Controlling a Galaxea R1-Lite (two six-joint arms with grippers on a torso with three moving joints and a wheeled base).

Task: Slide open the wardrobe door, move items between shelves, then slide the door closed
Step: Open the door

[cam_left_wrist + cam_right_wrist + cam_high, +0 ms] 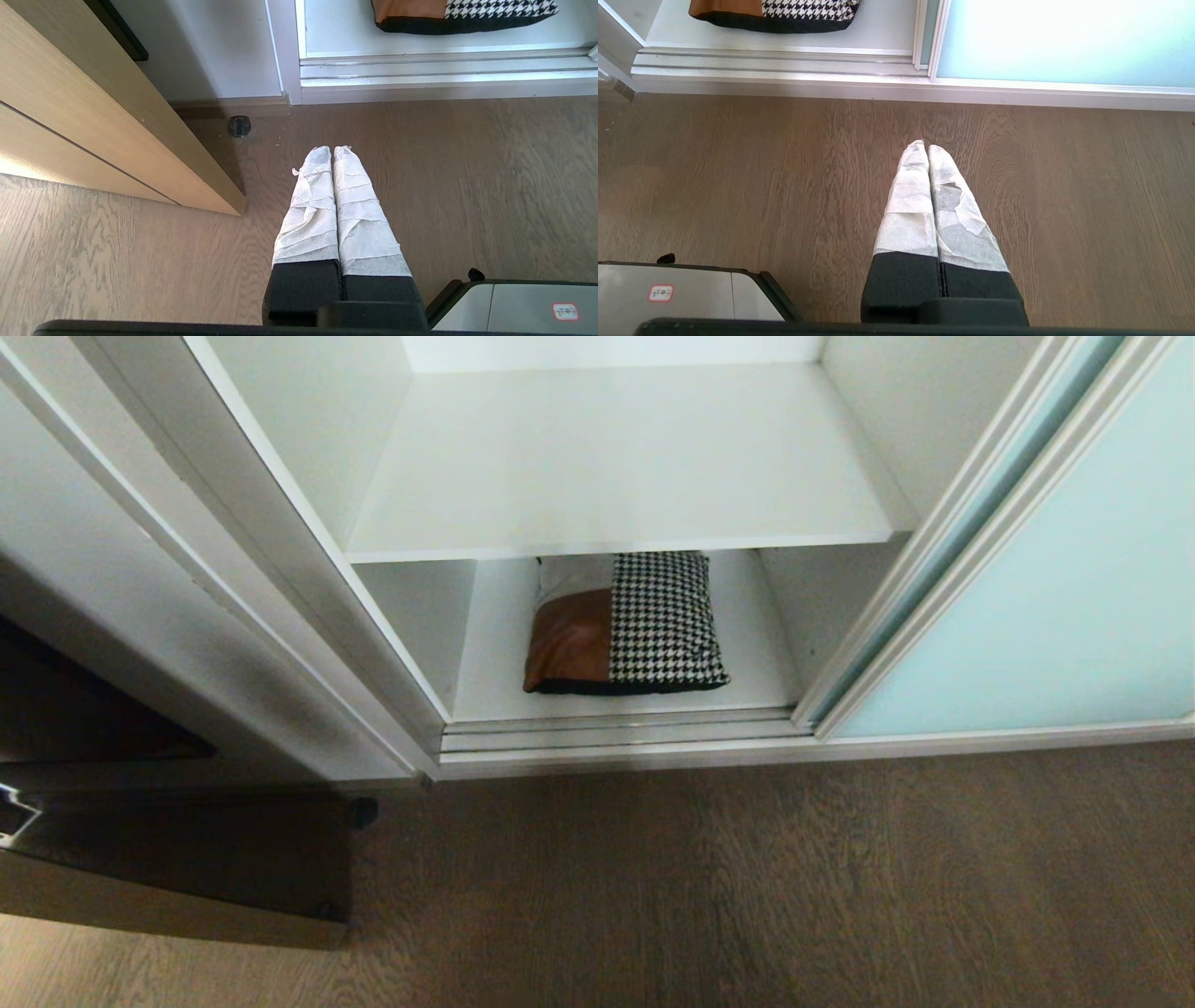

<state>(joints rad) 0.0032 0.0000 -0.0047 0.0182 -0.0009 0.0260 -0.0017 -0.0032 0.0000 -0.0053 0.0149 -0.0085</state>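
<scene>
The frosted aqua sliding wardrobe door [1046,607] stands slid to the right, leaving the compartment open; it also shows in the right wrist view [1064,42]. A houndstooth cushion [624,623] with a tan-orange patch lies flat on the bottom shelf [495,653], under an upper white shelf [616,467] with nothing on it. The cushion's near edge shows in both wrist views [462,16] [775,14]. My left gripper [331,148] and right gripper [923,144] hang shut over the wooden floor in front of the wardrobe, holding nothing. Neither arm appears in the head view.
A light wooden door [93,126] stands open left of the wardrobe, with a small black doorstop [239,126] on the floor [747,877] near its corner. The door tracks [616,733] run along the wardrobe's sill. Corners of my base [523,303] [668,289] show low.
</scene>
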